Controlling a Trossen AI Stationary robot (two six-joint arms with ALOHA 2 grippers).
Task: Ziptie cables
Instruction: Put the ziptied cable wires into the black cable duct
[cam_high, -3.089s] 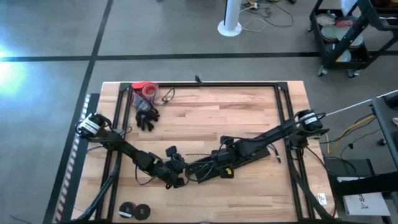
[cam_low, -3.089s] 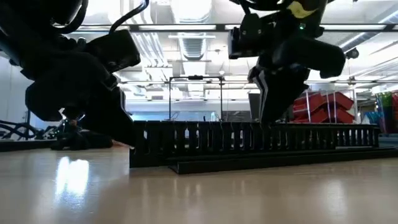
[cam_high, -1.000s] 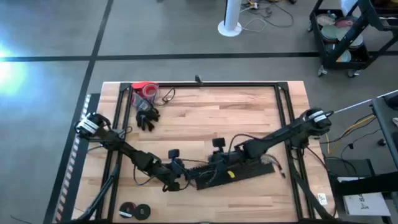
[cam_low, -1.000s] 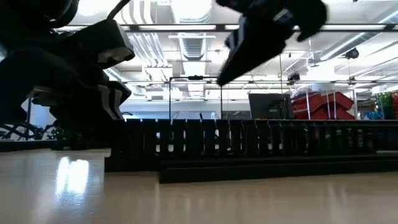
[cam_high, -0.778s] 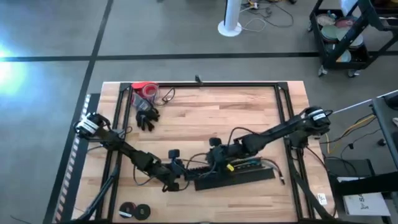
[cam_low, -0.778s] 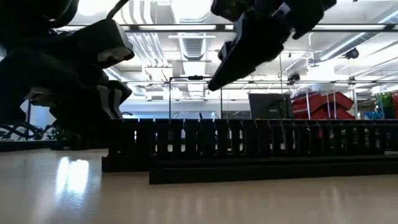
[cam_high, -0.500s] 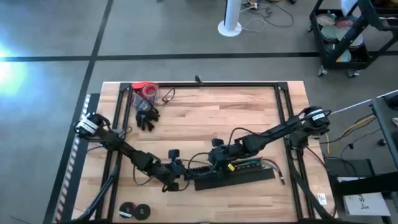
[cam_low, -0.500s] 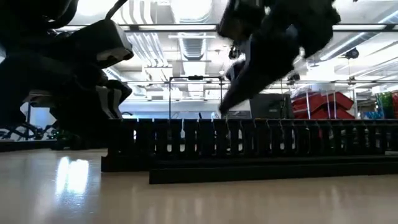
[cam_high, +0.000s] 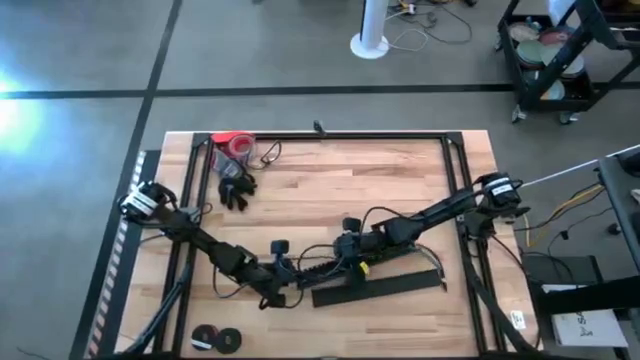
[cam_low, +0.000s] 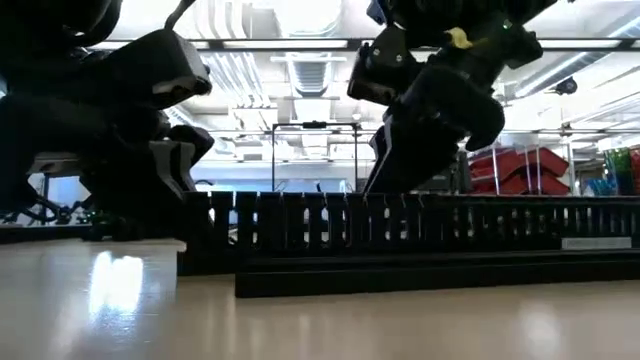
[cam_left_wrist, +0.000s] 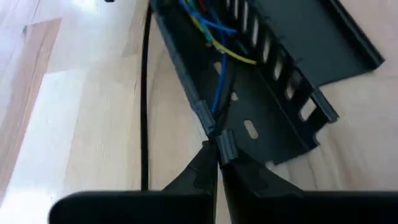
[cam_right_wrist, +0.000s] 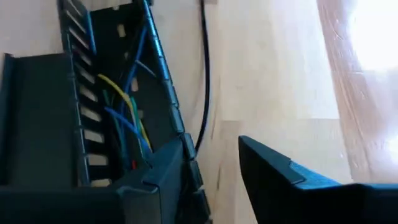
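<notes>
Already the left gripper (cam_left_wrist: 217, 163) is pinched narrow on the near end of the slotted black bar's side wall, and the cables (cam_left_wrist: 219, 93) run straight away from it along the bar (cam_left_wrist: 273, 118). Further along that same line the right gripper (cam_right_wrist: 208, 168) stands wide open astride the bar's side wall, with the wires just beside one finger.
</notes>
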